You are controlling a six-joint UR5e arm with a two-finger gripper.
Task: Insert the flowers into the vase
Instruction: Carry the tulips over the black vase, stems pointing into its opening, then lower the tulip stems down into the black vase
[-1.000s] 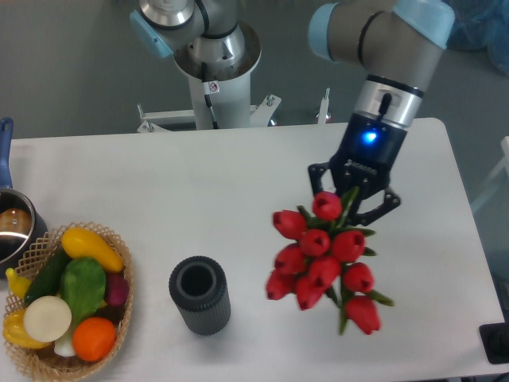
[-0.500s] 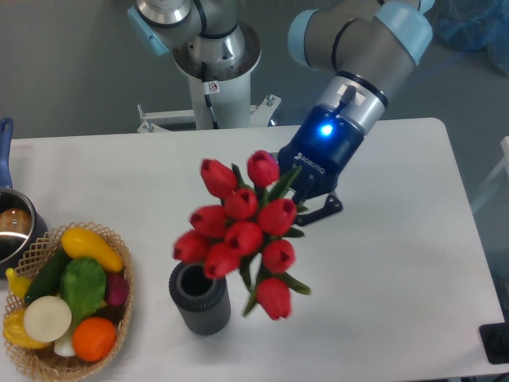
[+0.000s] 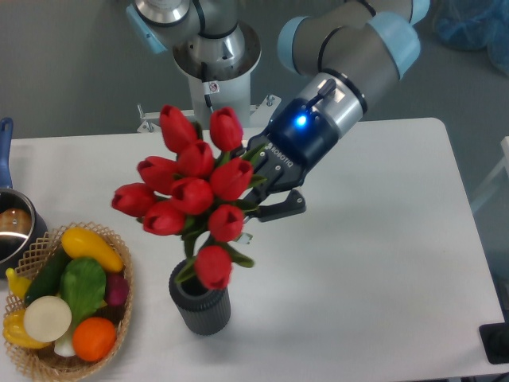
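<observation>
Within the last second the gripper has carried the bunch of red tulips with green stems and leaves leftward across the white counter, from well right of the small dark grey ribbed cylindrical vase to nearly above it. The transfer is not yet finished; moving the stems further left and lowering them into the mouth remain. The gripper pinches the stems, its fingers closed around them. The closed buds fan out up and left, wider than the vase, and the lowest bud hangs over the rim, with the stem ends showing just right of it.
</observation>
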